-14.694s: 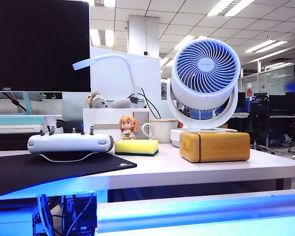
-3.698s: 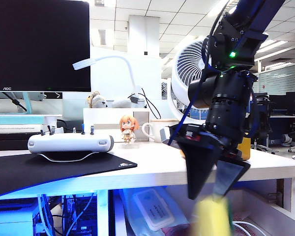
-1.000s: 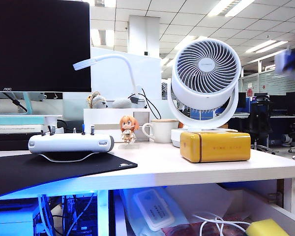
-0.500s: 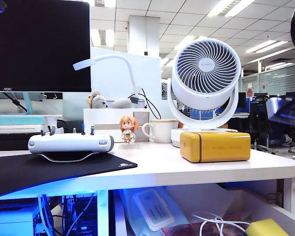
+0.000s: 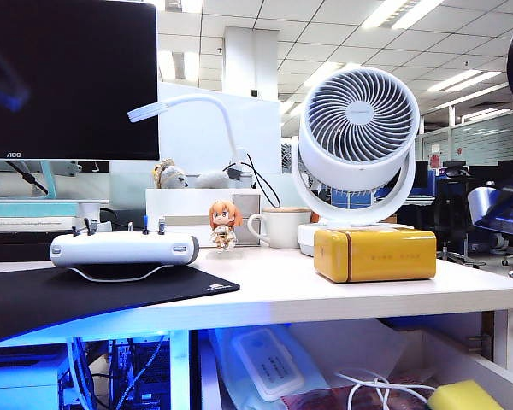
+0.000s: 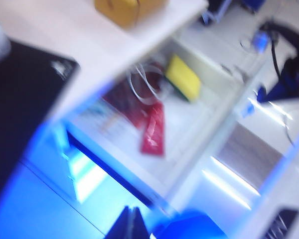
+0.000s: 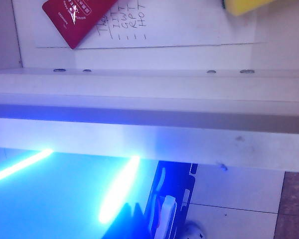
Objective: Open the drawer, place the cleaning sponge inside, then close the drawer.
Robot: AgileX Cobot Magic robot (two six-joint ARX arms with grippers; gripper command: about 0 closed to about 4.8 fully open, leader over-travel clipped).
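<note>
- Exterior view showed the drawer (image 5: 462, 342) standing open under the counter (image 5: 325, 295), with the cleaning sponge (image 5: 464, 396) lying inside it near a white cable (image 5: 368, 384)
- Left end effector (image 6: 131, 224) hung above and in front of the open drawer (image 6: 199, 149); its dark fingers lay pressed together, closed and empty, with the sponge (image 6: 183, 77) well beyond them at the far side of the drawer
- Right end effector was seen at the bottom of its own wrist picture; it was closed, and nothing showed in its grip
- Right wrist view looked down over the drawer's front panel (image 7: 149, 134), with the sponge (image 7: 246, 6) and a red booklet (image 7: 77, 17) beyond it on a handwritten sheet (image 7: 139, 30)
- An amber box (image 5: 374, 254) stood on the counter above the drawer
</note>
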